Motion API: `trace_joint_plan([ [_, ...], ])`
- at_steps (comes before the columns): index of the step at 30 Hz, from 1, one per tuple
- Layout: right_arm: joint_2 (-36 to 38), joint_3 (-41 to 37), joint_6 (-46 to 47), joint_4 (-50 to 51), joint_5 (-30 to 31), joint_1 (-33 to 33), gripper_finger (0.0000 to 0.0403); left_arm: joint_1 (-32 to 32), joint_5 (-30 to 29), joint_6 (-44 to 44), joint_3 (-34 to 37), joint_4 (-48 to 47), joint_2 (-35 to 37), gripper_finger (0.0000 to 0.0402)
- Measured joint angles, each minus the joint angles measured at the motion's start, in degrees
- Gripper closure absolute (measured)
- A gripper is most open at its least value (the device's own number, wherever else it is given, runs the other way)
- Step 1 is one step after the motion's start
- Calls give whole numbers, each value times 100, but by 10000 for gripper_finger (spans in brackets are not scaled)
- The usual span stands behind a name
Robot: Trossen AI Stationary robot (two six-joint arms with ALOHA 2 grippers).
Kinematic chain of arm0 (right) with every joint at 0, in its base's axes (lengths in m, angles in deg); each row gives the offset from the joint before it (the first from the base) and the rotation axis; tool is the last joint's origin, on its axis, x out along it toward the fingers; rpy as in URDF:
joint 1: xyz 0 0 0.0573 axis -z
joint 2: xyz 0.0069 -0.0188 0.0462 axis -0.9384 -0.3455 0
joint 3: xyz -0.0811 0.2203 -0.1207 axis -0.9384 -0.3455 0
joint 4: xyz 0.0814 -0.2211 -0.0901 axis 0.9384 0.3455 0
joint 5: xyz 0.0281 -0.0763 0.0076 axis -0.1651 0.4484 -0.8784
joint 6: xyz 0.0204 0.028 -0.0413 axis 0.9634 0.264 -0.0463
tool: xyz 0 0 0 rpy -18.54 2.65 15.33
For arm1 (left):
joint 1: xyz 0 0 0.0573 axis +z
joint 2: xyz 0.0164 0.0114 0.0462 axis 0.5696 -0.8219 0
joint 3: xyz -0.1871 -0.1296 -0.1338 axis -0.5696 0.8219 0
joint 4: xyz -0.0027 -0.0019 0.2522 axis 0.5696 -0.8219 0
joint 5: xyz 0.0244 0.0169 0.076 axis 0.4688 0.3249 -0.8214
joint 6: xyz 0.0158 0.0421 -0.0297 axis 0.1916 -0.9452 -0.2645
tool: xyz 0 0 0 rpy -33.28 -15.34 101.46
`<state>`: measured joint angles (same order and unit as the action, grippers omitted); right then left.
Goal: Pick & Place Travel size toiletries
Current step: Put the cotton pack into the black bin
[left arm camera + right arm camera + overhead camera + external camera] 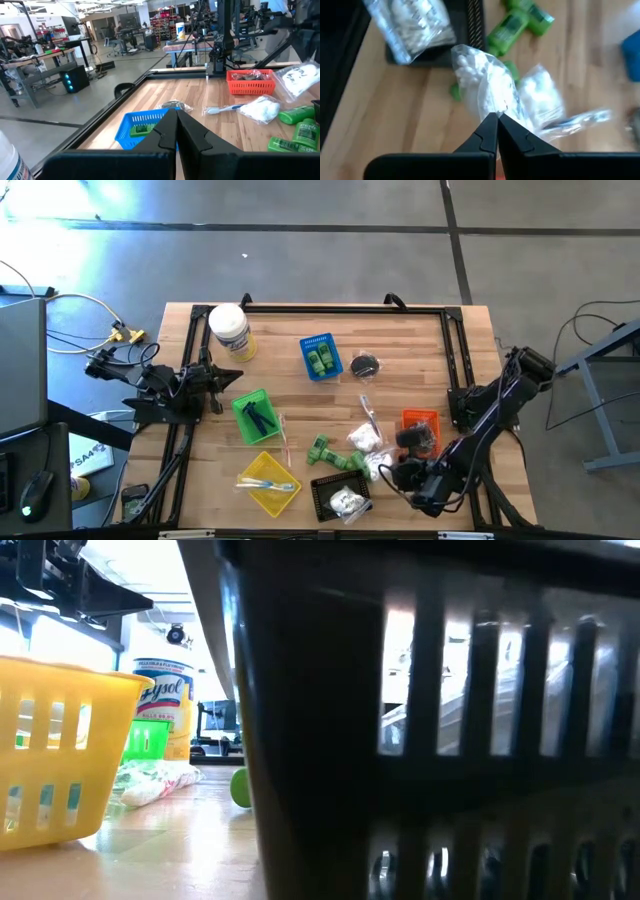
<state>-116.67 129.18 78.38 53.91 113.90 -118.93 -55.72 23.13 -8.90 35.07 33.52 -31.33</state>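
Note:
My right gripper (496,119) is shut on a clear packet of white cotton pieces (485,82), near the table's near edge beside the black basket (340,498). That basket holds another white packet (412,25). Loose green bottles (335,457) lie on the wood just left of the gripper (388,472), and another white packet (366,438) and a thin brush (370,416) lie beyond it. My left gripper (176,117) is shut and holds nothing; it waits at the table's left side (222,377), above the green basket (256,416). My right gripper pinches the clear packet by its near edge (496,107) between the two fingertips, coming from above at a slant. The packet reaches away from the fingers over a green bottle (507,35). Whether it is lifted clear of the wood I cannot tell.
A blue basket (320,356) holds green bottles, a yellow basket (268,482) holds two brushes, and an orange basket (420,430) stands by the right arm. The big white jar (230,330) and a round black piece (365,364) sit farther back. The black basket's wall (450,740) fills the low view.

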Motion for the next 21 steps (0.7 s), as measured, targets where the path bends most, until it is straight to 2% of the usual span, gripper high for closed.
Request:
trace_joint_plan([
  [6,2,184,-681,-236,615,117,401,0,1,0,0,2,2,402],
  [9,2,186,-1283,-678,617,268,401,0,0,0,0,2,1,402],
  [11,2,185,-1692,-1075,430,410,401,0,0,0,0,2,1,402],
  [17,2,185,-2836,-2590,-690,822,401,0,0,2,0,2,1,402],
  [21,4,185,-3276,-3125,-1186,937,401,0,1,2,0,2,1,402],
])
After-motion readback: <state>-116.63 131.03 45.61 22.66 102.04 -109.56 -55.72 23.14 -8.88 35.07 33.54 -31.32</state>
